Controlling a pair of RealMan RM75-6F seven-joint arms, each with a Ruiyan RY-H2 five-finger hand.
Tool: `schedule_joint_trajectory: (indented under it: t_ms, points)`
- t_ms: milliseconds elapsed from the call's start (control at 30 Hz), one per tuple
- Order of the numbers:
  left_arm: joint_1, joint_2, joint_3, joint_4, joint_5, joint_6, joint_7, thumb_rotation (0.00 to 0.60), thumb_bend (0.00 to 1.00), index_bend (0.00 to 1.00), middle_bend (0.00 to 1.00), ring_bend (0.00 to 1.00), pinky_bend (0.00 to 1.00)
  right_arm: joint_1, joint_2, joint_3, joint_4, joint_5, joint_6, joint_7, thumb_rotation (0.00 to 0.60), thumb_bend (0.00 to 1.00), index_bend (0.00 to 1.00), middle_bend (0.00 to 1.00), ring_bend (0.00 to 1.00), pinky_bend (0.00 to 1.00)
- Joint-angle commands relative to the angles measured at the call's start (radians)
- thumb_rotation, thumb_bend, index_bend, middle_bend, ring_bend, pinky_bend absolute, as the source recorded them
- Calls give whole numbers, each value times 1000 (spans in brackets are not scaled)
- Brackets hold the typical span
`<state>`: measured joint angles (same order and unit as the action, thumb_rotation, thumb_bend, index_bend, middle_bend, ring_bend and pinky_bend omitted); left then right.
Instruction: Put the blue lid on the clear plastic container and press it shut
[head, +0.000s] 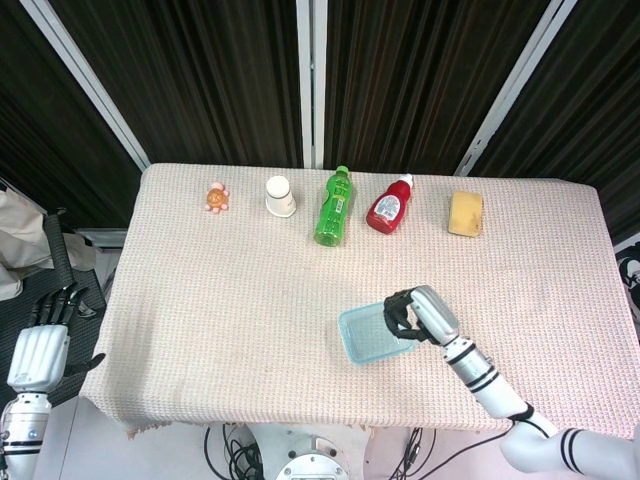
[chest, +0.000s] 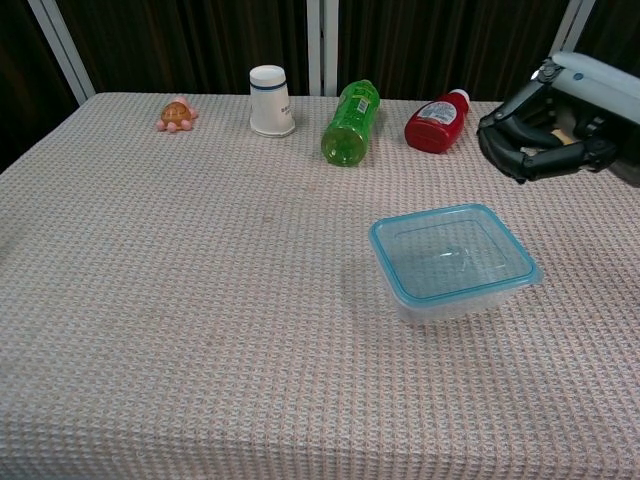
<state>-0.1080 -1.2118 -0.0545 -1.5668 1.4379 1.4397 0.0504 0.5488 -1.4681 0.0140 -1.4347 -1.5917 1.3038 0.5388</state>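
Observation:
The clear plastic container (chest: 462, 301) stands on the table right of centre, and the blue lid (chest: 450, 255) lies on top of it, its rim lined up with the container's edge. The head view shows the lidded container (head: 370, 334) near the table's front. My right hand (chest: 545, 128) hovers above and to the right of it, fingers curled in, holding nothing and not touching the lid. In the head view the right hand (head: 415, 315) is beside the container's right edge. My left hand (head: 38, 345) hangs off the table's left side with its fingers spread.
Along the far edge stand a small orange toy (chest: 176, 114), a white cup (chest: 270, 100), a green bottle (chest: 349, 122) lying down, a red ketchup bottle (chest: 436, 121) and a yellow sponge (head: 465, 213). A woven cloth (chest: 200, 280) covers the table.

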Motion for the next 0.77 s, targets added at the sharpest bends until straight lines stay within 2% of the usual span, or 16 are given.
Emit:
schedule_joint_trajectory:
  t_ms: [33, 100, 167, 200, 400, 533, 767]
  points:
    - [0, 8, -7, -3, -6, 4, -1, 600, 56, 79, 5, 0, 0, -165, 200, 24, -165, 152, 135, -511, 600, 81, 211, 276, 221, 214]
    - [-1, 15, -11, -7, -10, 5, 1, 600, 55, 79, 5, 0, 0, -198, 253, 20, -225, 201, 139, -574, 600, 35, 59, 125, 73, 80]
    - [-1, 20, -13, -13, -12, 7, 5, 600, 55, 79, 5, 0, 0, -224, 297, 12, -269, 230, 137, -593, 600, 15, 0, 25, 4, 7]
    - [0, 23, -13, -17, -12, 9, 10, 600, 55, 79, 5, 0, 0, -240, 322, 5, -290, 241, 139, -598, 600, 6, 0, 2, 0, 0]
    - [12, 33, -7, -48, -5, 31, 33, 600, 55, 79, 5, 0, 0, -336, 384, -34, -331, 224, 212, -625, 600, 3, 0, 0, 0, 0]
    - [25, 34, 0, -68, 5, 52, 49, 600, 55, 79, 5, 0, 0, -403, 383, -60, -326, 175, 277, -575, 600, 10, 0, 0, 0, 0]
    - [30, 33, 9, -88, 15, 56, 63, 600, 55, 79, 4, 0, 0, -439, 376, -60, -293, 114, 301, -533, 600, 13, 0, 0, 0, 0]
